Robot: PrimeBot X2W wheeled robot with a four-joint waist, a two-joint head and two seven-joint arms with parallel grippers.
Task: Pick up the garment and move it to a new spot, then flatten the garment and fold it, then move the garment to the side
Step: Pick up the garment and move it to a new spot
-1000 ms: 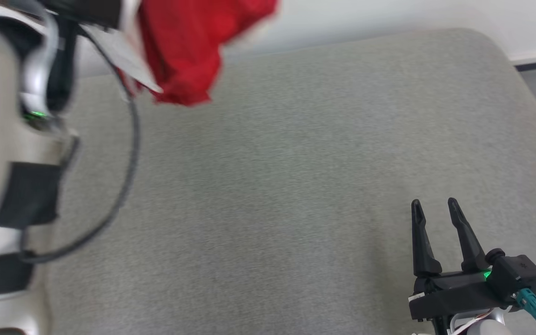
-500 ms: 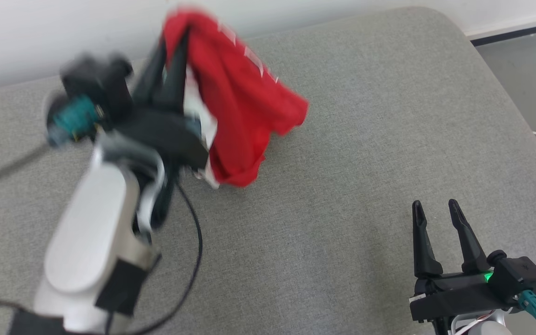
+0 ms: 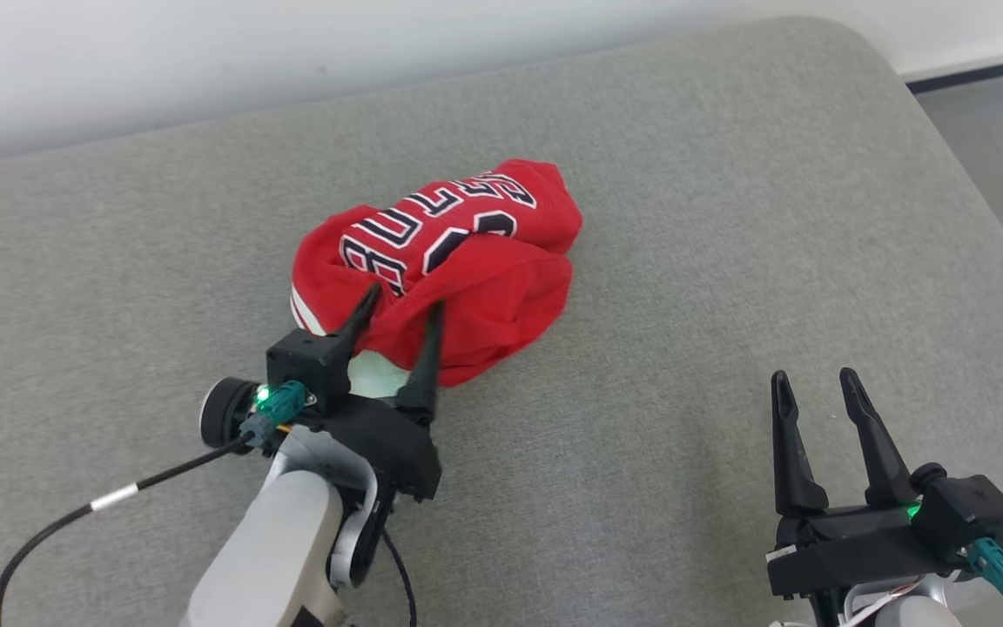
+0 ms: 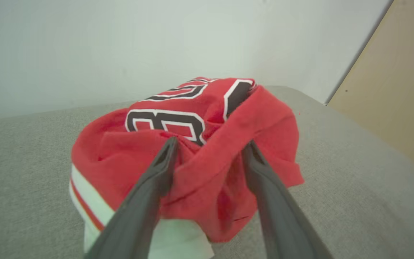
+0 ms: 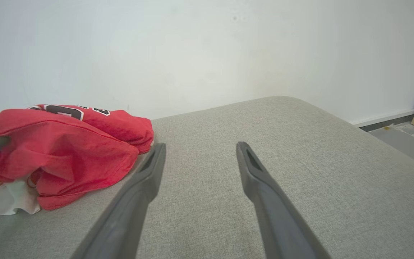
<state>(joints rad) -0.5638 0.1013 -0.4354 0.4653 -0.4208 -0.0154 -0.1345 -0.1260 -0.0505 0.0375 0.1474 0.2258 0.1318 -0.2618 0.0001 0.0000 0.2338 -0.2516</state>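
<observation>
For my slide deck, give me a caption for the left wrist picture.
Open left hand straddling a crumpled red jersey on the grey cushion.

The crumpled red jersey (image 3: 484, 296) bore black, white-edged block letters (image 3: 397, 228) starting "BUL"; the rest, and a number beneath, partly vanished into folds.

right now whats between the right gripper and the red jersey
Bare grey cushion, nothing else, between the right gripper and the jersey; the head view shows it.

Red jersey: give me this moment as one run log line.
jersey: crumpled on grey cushion, not flattened | left gripper: open, fingers astride a fold | right gripper: open, apart from jersey
</observation>
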